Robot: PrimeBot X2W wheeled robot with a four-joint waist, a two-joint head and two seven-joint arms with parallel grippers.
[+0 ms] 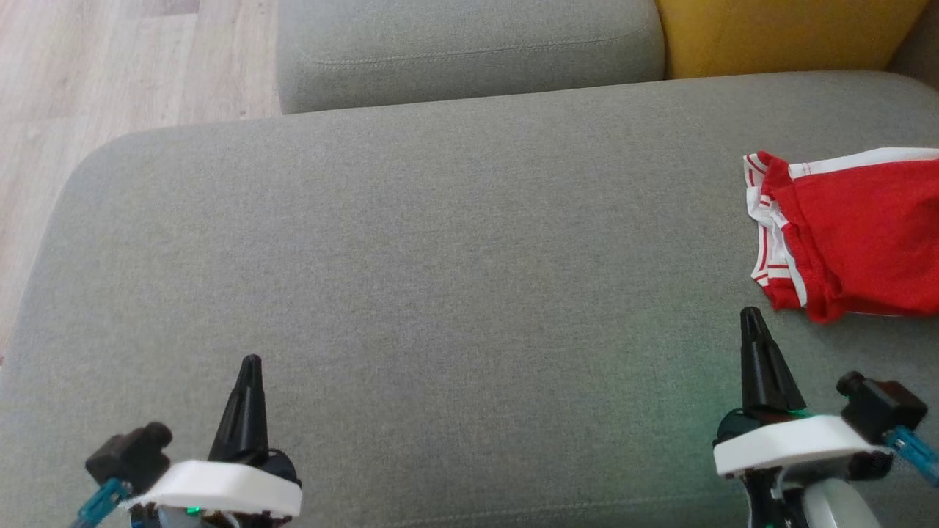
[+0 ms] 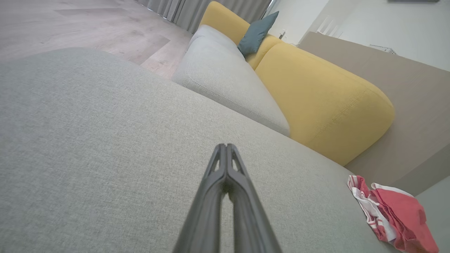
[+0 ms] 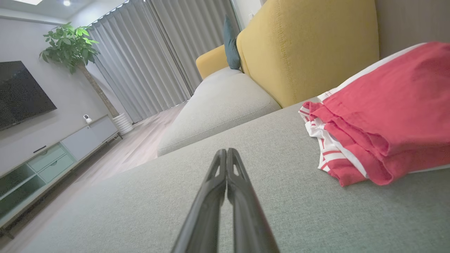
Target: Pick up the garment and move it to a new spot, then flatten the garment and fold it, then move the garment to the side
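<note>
1. The red garment (image 1: 858,235) with white stripes lies folded on the grey sofa seat (image 1: 411,257), at 3 o'clock in the head view.
2. The left end effector (image 1: 250,363) is at 7 o'clock. Its 2 fingers are pressed together and hold nothing.
3. The right end effector (image 1: 750,317) is at 5 o'clock. Its 2 fingers are pressed together too and hold nothing.
4. The garment is near the right end effector, toward 1 o'clock from its tip, not touching it.
5. A yellow cushion (image 1: 777,33) sits at 1 o'clock, and the wood floor (image 1: 88,66) shows at 10 o'clock.

Red garment (image 1: 866,235) with white-striped trim; grey cushion (image 1: 411,279); yellow backrest (image 1: 777,33).
</note>
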